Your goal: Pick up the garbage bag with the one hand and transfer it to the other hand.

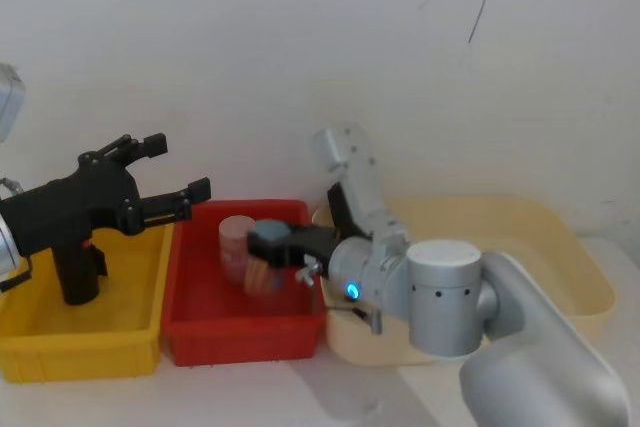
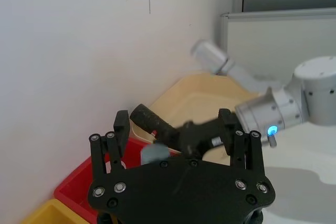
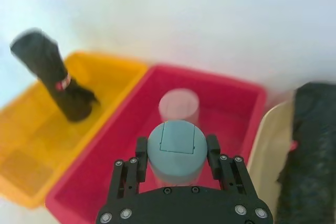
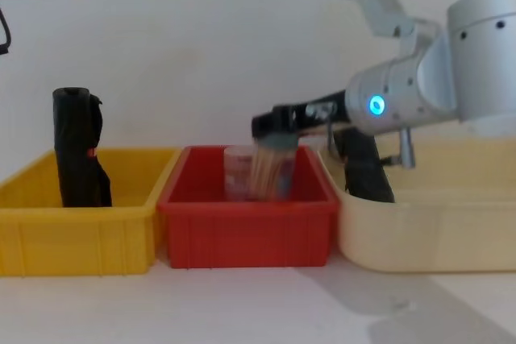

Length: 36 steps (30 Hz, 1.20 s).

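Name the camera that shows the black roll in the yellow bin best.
The chest view: the roll stands upright in the yellow bin, its whole side showing, red sticker included. In the head view the left gripper arm covers the roll's top. The right wrist view shows it blurred.

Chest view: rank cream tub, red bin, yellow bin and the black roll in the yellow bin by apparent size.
1. cream tub, largest, though cut off by the frame edge
2. red bin and yellow bin: look alike, not ranked
3. black roll, smallest
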Tool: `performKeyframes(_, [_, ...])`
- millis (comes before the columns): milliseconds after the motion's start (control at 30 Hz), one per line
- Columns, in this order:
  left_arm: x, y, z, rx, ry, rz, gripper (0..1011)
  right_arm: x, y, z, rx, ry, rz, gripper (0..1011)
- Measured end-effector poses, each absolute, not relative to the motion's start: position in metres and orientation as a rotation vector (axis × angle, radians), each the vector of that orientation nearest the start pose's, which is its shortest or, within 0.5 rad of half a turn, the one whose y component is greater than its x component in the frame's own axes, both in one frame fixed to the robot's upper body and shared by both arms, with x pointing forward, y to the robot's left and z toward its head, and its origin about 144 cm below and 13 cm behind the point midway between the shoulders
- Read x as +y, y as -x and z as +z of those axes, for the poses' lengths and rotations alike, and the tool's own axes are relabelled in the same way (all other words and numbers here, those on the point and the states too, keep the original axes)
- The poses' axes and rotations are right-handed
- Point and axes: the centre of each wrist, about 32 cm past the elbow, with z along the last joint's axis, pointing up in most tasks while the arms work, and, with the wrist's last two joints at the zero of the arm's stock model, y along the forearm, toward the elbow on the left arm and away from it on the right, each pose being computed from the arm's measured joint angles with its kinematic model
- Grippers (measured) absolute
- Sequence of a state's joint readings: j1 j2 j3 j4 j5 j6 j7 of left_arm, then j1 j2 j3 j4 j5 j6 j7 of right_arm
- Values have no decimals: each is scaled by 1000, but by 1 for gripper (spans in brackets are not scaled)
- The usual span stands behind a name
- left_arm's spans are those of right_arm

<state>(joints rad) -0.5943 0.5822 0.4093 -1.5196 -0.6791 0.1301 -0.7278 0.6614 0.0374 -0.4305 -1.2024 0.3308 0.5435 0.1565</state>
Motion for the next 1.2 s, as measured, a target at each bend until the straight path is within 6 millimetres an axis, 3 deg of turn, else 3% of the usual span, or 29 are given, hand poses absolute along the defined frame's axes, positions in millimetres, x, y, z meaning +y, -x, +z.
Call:
performKeyframes(267, [292, -568, 1331, -175, 49, 530, 1002, -138, -603, 1297, 214, 130, -1064, 658])
performKeyframes(367, [292, -568, 1331, -175, 49, 530, 1002, -155, -602, 1308, 203, 76, -1110, 658])
performKeyframes(800, [292, -568, 1331, -175, 49, 530, 1002, -212, -590, 1311, 203, -15, -1236, 659])
performKeyframes(1200, [292, -568, 1331, -175, 49, 530, 1002, -232, -574, 1297, 164, -31, -1231, 965])
